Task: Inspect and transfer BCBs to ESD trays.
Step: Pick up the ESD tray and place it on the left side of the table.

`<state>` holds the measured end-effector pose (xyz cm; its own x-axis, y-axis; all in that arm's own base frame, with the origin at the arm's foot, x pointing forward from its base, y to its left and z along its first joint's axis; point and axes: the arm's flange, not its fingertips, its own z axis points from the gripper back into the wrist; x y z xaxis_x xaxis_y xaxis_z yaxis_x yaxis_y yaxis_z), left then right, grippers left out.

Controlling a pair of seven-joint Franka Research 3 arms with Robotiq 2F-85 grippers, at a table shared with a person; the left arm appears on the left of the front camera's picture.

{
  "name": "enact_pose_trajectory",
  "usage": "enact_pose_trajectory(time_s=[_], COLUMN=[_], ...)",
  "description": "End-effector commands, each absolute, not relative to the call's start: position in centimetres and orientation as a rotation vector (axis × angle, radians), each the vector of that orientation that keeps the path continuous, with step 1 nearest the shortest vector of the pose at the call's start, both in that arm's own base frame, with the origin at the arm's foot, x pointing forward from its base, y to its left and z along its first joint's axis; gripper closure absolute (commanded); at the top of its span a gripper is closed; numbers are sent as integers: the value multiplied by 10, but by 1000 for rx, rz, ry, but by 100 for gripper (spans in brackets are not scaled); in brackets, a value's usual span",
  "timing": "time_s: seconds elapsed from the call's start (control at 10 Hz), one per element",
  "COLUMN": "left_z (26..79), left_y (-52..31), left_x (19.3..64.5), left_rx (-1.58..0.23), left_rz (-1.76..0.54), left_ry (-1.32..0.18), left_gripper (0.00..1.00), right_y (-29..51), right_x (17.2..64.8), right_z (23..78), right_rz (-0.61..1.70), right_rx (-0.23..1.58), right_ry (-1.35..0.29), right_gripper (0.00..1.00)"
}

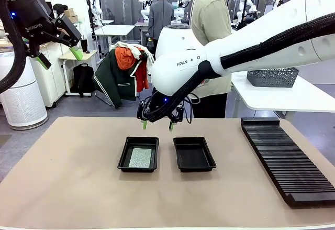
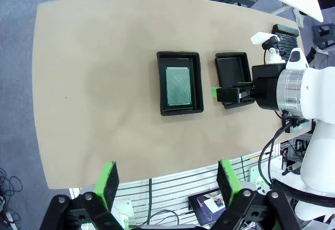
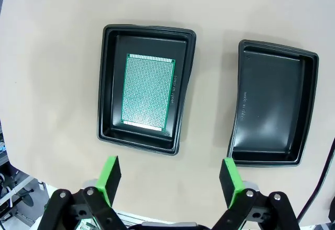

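Nearest the robot, the brown counter (image 1: 68, 188) lies bare up to two black trays set side by side, close but not touching. The filled ESD tray (image 1: 123, 156) sits on the left and holds one BCB (image 1: 140, 158) flat on its floor. The empty ESD tray (image 1: 194, 154) sits on the right. From the front the board reads as a pale grey patch. The right wrist view, looking straight down, shows it green with a fine dotted grid, lying clear of the rim on all sides.

Over the two trays, the right tool (image 1: 157, 125) hangs above the counter. It is released, its green fingers spread with nothing between them. The left wrist view catches this tool from above, over the gap between the trays and partly over the empty one.

The long ribbed rack (image 1: 288, 159) lies along the counter's right side, well apart from the trays.

High at the left, the left tool (image 1: 60, 57) is raised well off the counter, likewise released and empty.

A person (image 1: 212, 31) stands at the far edge. A grey mesh basket (image 1: 272, 76) rests on a white table (image 1: 293, 96) behind.
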<state>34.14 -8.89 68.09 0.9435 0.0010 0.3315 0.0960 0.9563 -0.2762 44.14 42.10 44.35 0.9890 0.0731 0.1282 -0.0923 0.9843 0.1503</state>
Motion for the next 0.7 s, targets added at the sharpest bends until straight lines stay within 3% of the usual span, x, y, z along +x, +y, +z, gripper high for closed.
enact_pose_trajectory(time_s=[0.0,0.6], left_z=[679,671], left_y=[-89,-97], left_x=[340,352], left_rx=[-301,-293], left_rz=[-48,19], left_ry=[-336,-327], left_gripper=[0,0], right_y=[422,408], right_x=[441,441], right_z=[444,449], right_rz=[82,65], right_rx=[159,205], right_ry=[-129,-127], right_gripper=[0,0])
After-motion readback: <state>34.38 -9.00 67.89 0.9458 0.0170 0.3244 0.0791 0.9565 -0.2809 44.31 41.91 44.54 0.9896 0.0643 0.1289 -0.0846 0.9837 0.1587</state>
